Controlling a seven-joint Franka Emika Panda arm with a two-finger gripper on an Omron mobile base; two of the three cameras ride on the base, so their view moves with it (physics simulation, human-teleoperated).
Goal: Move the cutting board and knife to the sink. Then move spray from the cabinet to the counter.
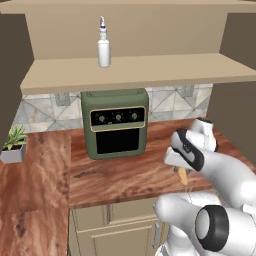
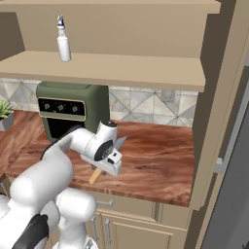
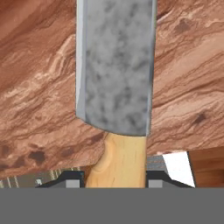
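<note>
Closest to me, in the hand view, my gripper [image 3: 114, 183] has its two dark fingertips [image 3: 70, 181] pressed against either side of the knife [image 3: 116, 70] handle, closed on it. The handle is short and yellow-orange; the blade is broad, mottled grey-blue, and runs straight away from the hand over the counter [image 3: 35, 87]. From the right base view, the knife [image 2: 104, 163] pokes out either side of the hand, handle toward the counter's front edge, blade tip toward the wall. Whether it rests on the red-brown wood or sits just above it, I cannot tell. Behind stands a green oven [image 1: 115, 123]. Above it, the slim white spray [image 1: 103, 44] stands upright on the cabinet [image 1: 140, 72] shelf.
</note>
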